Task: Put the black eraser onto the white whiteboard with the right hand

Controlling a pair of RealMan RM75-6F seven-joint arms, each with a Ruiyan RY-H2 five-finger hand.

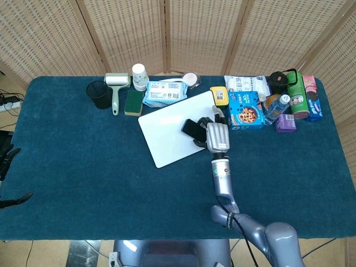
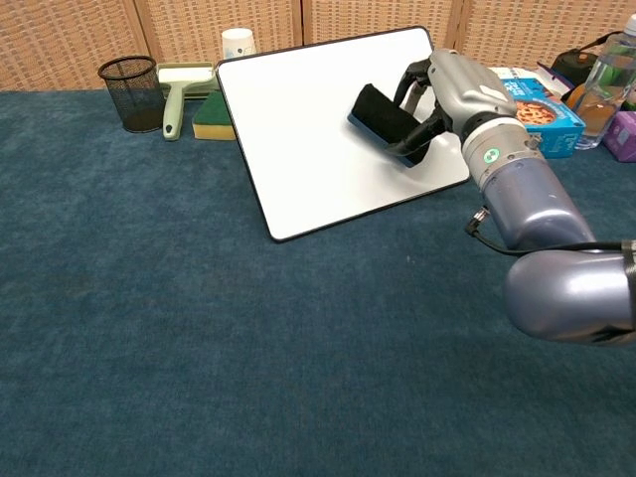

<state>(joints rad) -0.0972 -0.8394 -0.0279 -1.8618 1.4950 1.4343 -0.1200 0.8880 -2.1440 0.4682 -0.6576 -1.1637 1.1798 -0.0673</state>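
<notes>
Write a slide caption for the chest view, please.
Right hand holds the black eraser over the white whiteboard.

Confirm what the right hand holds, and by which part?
The right hand grips the black eraser by its right end, fingers wrapped over the top, above the whiteboard.

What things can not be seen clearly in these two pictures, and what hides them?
- Underside of the black eraser: in both views its own body and the right hand hide whether it rests on the white whiteboard.
- Left hand: the head view's left edge cuts it off; absent from the chest view.
- Labels on the boxes and bottles at the back right: too small to read in the head view.
</notes>
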